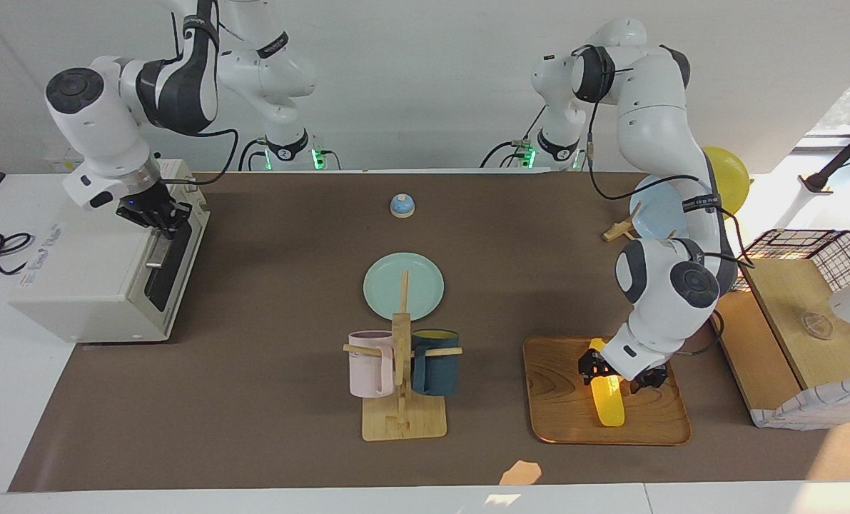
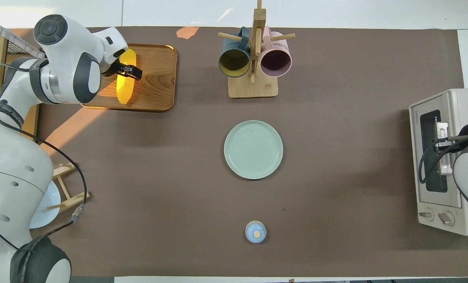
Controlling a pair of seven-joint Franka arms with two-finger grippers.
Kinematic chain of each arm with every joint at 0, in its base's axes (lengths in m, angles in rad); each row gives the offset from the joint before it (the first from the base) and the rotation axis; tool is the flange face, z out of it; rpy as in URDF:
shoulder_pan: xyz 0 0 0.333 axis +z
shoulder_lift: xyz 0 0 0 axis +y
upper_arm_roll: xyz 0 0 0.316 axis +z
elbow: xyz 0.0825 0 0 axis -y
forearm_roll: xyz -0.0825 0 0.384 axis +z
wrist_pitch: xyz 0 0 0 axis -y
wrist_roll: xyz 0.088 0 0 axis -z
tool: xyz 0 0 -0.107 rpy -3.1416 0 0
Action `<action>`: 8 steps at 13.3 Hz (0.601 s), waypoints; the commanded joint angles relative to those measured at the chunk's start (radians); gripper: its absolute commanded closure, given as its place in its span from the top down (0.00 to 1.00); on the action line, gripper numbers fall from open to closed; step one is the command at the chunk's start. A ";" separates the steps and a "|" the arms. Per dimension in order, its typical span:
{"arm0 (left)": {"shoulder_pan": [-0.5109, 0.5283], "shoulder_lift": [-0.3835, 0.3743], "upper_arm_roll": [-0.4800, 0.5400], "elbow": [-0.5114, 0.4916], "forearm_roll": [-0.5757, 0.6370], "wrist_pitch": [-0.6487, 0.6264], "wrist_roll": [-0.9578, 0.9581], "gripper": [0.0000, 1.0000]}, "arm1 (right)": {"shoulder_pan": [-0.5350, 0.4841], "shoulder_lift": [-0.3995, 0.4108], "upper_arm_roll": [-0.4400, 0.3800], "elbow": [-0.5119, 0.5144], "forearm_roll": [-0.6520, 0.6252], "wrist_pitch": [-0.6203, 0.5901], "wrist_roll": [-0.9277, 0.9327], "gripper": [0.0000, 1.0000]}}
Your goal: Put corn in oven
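One bumpy yellow corn (image 1: 608,401), round-cornered wooden tray (image 1: 560,410), boxy oven (image 1: 103,275)

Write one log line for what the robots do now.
left gripper: around corn on tray | right gripper: at oven handle, door shut

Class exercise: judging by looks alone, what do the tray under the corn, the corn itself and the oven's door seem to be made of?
The tray looks like varnished wood: brown grain lines and a soft sheen. The corn looks like bumpy plastic rather than real: uniform bright yellow and glossy; the left gripper is down around it. The oven has an off-white casing, probably painted metal, with a dark glass door and metal bar handle, where the right gripper is.
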 commanded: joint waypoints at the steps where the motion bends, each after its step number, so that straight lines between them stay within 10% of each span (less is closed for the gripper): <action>1: -0.009 0.011 0.010 0.023 0.004 0.010 0.011 1.00 | 0.006 -0.014 0.005 -0.027 -0.039 0.009 0.001 0.00; 5: -0.009 0.011 0.010 0.022 0.010 0.006 0.009 0.10 | 0.006 -0.014 0.005 -0.037 -0.056 0.011 0.000 0.00; 8: -0.012 -0.011 0.008 0.023 -0.007 -0.020 0.008 0.00 | 0.001 -0.017 0.006 -0.060 -0.053 0.014 -0.002 0.00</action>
